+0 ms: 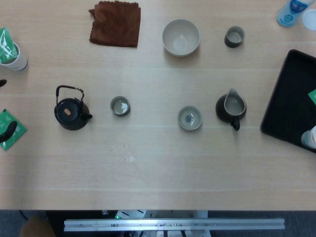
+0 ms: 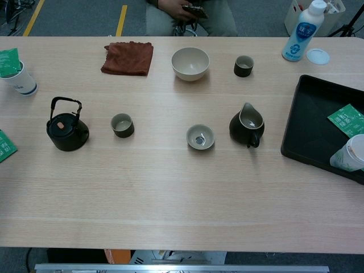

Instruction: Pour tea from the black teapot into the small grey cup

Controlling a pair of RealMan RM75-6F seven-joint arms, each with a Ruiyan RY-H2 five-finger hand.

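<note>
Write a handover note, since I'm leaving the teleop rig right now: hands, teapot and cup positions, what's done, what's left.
Left hand: only dark finger parts show at the head view's left edge, so its state is unclear. Right hand: not in view.
Black teapot stands upright on the table, unheld. Small grey cup stands beside it, apart.
Done: nothing yet.
Left: grasp the teapot, pour into the cup.
</note>
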